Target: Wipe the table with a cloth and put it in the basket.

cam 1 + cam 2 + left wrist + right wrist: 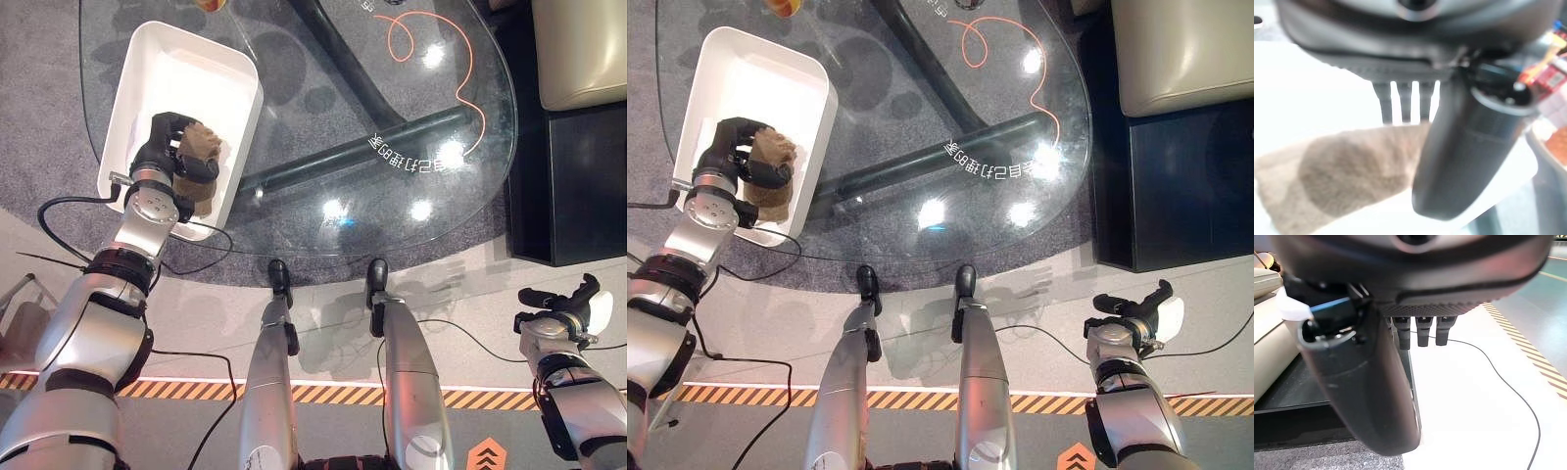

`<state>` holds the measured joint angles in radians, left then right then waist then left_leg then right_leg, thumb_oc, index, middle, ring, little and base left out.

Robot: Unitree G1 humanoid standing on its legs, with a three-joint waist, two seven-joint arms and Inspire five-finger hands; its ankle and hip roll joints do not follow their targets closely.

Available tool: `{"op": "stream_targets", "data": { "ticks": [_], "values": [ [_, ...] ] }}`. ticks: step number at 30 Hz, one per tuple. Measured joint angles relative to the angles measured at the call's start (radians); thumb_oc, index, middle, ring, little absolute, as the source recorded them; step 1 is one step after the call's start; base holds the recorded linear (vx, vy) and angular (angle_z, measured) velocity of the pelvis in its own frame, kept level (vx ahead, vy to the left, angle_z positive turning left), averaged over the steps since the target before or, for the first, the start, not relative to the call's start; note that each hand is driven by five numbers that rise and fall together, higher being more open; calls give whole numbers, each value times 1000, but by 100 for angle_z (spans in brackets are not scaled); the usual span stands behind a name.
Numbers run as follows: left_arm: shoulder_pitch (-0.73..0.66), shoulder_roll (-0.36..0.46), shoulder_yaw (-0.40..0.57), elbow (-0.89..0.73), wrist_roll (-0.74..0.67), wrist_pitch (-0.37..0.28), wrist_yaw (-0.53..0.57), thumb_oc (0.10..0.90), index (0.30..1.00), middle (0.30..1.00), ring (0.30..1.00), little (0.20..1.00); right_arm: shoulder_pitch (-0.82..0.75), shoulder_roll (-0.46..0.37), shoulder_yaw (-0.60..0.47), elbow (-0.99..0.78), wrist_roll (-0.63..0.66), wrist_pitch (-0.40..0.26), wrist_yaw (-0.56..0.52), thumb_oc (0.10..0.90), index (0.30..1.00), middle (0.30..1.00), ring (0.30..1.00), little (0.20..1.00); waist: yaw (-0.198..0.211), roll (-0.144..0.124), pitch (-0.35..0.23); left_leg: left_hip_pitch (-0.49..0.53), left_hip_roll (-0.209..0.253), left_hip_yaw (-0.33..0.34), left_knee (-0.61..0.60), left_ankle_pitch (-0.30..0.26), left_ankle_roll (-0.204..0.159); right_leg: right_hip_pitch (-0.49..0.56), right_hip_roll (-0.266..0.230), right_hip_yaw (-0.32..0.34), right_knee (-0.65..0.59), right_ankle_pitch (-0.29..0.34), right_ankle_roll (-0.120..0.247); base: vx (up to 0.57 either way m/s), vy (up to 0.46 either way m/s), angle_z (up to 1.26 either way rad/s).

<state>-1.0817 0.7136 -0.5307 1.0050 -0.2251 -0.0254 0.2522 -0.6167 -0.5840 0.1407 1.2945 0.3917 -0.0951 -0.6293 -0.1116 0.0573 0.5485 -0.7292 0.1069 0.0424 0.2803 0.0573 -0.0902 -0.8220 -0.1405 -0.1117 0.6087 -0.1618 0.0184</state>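
A white rectangular basket stands on the left end of the round glass table. My left hand is inside the basket, its fingers and thumb curled round a bunched brown cloth. Part of the cloth hangs down onto the basket floor below the wrist. In the left wrist view the cloth lies under the thumb against the white basket bottom. My right hand hangs low at the right, off the table and over the floor, with relaxed fingers and nothing in it.
An orange line curls on the far side of the glass. Black table legs show through the top. A beige cushion on a dark low unit stands to the right. Striped tape marks the floor.
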Motion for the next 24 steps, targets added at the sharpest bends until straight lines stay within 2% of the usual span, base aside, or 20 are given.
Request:
{"op": "stream_targets", "data": {
  "ticks": [15, 20, 24],
  "values": [
    [-27, 0, 0, 0, -34, -14, 14, 800, 900, 900, 900, 900, 0, 0, 2, -9, 0, -1, 5, 800, 900, 900, 900, 900, 0, -1, 0, 6, -2, 2, -2, 0, 0, 2, 0, 5, 0, 1, 2, 0, -2, 0],
    [-23, 1, 24, -9, -82, -82, 74, 800, 900, 900, 900, 900, 3, 34, 7, -9, 0, -9, 20, 800, 900, 900, 900, 900, 1, -11, 0, 33, 0, 1, -5, 0, 0, 31, 2, 4, -5, 1, 3, 10, -72, 0],
    [23, 4, 83, -81, -119, -143, 105, 800, 900, 900, 900, 900, 32, 74, 6, -17, 0, -22, 31, 800, 900, 900, 900, 900, 8, -13, -1, 126, 3, 1, -68, 12, -4, 112, 6, -1, -47, 1, 6, 17, -44, 0]
  ]
}}
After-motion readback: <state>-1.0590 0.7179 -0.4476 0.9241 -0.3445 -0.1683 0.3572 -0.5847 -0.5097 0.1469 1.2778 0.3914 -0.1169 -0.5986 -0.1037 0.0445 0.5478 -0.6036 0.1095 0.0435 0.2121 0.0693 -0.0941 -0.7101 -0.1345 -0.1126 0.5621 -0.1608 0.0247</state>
